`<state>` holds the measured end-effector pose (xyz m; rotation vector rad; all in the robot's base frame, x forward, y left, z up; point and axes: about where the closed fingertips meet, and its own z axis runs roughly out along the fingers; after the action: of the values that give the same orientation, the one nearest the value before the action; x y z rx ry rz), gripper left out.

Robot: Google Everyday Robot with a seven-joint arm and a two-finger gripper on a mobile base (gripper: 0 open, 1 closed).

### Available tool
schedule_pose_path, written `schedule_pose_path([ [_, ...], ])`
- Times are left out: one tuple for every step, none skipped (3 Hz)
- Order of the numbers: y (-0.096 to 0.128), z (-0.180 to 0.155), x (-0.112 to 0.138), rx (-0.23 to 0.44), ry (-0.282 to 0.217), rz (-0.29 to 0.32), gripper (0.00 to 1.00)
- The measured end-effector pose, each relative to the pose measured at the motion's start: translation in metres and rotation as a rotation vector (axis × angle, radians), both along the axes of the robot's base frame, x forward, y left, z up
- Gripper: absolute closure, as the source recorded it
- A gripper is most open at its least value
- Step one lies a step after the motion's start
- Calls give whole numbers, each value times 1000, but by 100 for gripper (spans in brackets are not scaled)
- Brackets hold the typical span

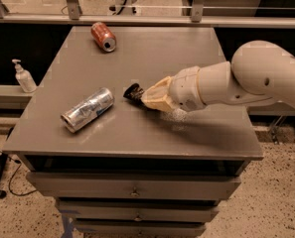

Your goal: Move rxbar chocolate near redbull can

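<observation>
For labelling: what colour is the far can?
The far can is red, camera view; the tool is at the bar.

counter [152,48]: grey flat top, above drawers [132,188]
redbull can [88,109]: on its side, front left
red soda can [103,36]: on its side, far left
rxbar chocolate [132,92]: mid-counter, right of the redbull can and apart from it; I cannot tell whether it touches the top
jaws: mine, closed on the rxbar chocolate, over the counter's middle
</observation>
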<state>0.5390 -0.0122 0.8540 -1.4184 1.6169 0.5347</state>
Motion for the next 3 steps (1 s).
schedule_pose_path([
  [3, 0, -4, 3, 9, 6, 59],
  [6, 1, -6, 10, 15, 13, 36],
  [6, 4, -8, 19, 16, 13, 12],
])
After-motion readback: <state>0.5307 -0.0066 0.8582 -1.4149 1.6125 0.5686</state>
